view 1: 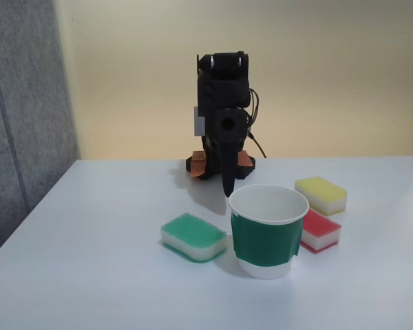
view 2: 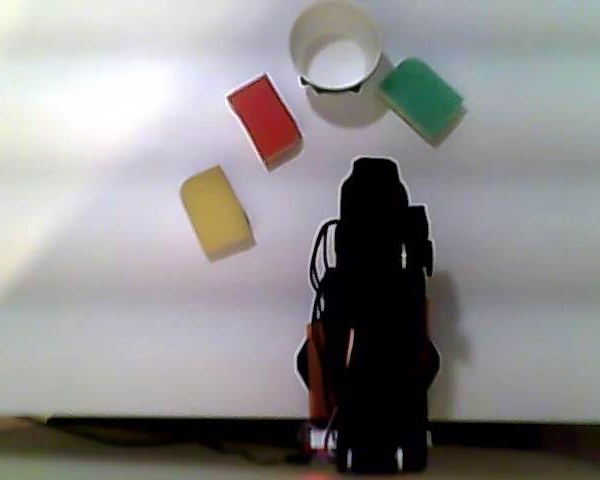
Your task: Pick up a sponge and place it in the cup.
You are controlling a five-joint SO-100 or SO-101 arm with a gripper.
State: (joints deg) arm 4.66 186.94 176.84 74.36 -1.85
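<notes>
Hand (view 1: 227, 191): you see it folded down behind the cup, apart from it; grip state cannot be told
Sponge (view 1: 321, 230): on the counter (view 1: 103, 261), just beside the cup (view 1: 268, 234)
Cup: upright, nothing visible inside

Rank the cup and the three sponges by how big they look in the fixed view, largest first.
1. cup
2. green sponge, nearer the camera
3. yellow sponge and red sponge: unranked, since the cup hides part of the red one.
</notes>
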